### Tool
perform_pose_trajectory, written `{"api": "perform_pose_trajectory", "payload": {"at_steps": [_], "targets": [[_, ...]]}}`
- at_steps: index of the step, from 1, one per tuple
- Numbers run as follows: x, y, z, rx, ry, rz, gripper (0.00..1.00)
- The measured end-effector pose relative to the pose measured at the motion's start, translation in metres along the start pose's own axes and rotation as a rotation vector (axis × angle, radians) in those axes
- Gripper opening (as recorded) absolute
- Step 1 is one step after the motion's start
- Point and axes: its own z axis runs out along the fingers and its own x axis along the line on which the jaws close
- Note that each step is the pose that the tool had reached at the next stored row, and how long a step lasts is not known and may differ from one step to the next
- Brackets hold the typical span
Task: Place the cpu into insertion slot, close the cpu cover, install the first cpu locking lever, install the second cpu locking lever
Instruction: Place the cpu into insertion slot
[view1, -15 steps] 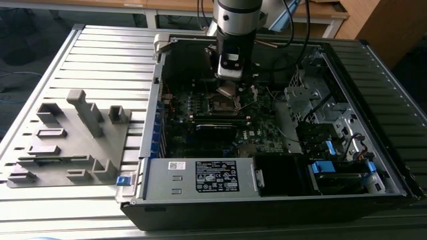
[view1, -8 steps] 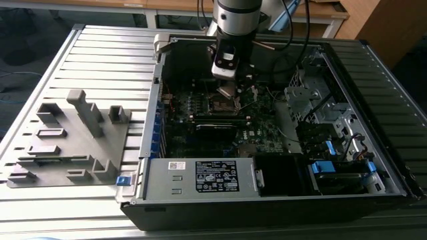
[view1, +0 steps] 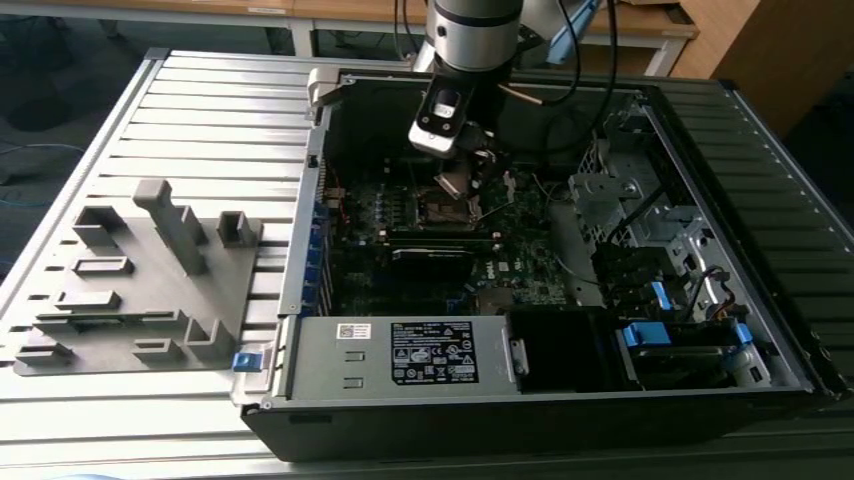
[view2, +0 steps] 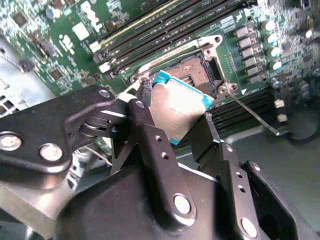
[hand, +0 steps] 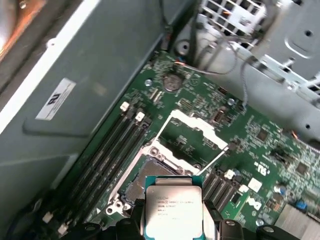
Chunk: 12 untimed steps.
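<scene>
We have the tool (view2: 176, 110) clamped on opposite edges of the cpu (hand: 173, 212), poised just above the open insertion slot (view2: 194, 70); we judge it light, rigid and fragile, best held by its edges.

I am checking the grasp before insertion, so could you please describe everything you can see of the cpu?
The cpu is a flat square chip with a dull silver metal top carrying faint print and a teal-green board edge. The gripper is shut on it, its fingers pressing two opposite edges. It is held tilted over the open socket on the green motherboard, not yet seated.
</scene>
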Motion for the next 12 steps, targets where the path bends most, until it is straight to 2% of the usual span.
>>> {"api": "perform_pose_trajectory", "payload": {"at_steps": [12], "targets": [[0.0000,-0.0002,0.0015,0.0036,-0.0188,0.211,0.54]]}}
